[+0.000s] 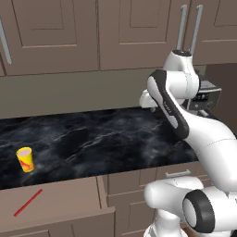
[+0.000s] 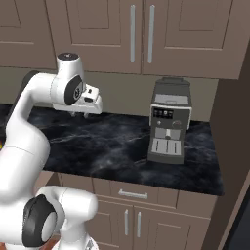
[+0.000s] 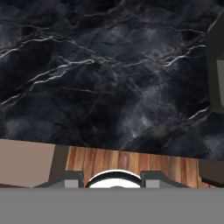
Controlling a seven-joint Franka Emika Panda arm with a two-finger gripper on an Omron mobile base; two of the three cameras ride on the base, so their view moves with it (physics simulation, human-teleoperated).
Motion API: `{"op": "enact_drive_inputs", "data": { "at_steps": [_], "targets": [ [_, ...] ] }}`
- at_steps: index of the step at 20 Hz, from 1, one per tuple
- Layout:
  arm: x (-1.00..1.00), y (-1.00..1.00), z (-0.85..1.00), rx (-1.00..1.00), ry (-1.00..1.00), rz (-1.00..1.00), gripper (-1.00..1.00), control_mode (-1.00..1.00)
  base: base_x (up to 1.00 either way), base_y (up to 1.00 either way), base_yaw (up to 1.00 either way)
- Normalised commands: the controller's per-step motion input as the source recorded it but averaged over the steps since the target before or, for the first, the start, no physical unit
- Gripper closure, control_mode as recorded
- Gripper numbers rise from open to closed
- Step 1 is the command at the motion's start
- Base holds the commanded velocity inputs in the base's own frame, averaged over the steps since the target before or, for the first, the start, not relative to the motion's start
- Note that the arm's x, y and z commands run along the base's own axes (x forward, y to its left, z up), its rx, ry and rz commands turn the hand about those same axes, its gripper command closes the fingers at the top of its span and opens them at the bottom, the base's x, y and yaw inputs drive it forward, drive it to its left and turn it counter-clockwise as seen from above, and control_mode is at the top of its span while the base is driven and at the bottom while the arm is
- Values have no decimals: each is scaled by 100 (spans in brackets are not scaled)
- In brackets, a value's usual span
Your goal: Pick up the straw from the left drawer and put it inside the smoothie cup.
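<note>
Nothing done yet. The straw [image 1: 28, 202] is seen lying flat in the open left drawer [image 1: 69, 196]; the smoothie cup [image 1: 26, 159] is stood upright on the counter [image 1: 106, 143] just behind it. The gripper [image 2: 84, 113] is held high over mid-counter, well apart from both, nothing pinched; jaws' spread cannot be told. Reach, grasp and insertion are all left.

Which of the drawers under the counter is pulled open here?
The left drawer, the wide taupe-brown one at the lower left of the left base view. Its flat interior is exposed with the straw lying in it; the narrow drawer with a metal bar handle is shut.
</note>
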Motion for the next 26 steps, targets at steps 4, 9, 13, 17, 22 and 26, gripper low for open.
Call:
{"op": "enact_drive_inputs", "data": {
  "at_steps": [4,9,13,17,22,26],
  "targets": [
    [-19,0,0,0,0,0,-100,-100,0,0,0],
    [-43,-1,-27,0,0,0,-100,-100,0,0,0],
    [-37,0,-42,0,0,0,-100,-100,0,0,0],
    [-16,0,-46,0,0,0,-100,-100,0,0,0],
    [-8,0,-46,-2,4,0,-100,-100,0,0,0],
    [0,0,0,0,0,0,-100,100,-36,0,0]
  ]
}}
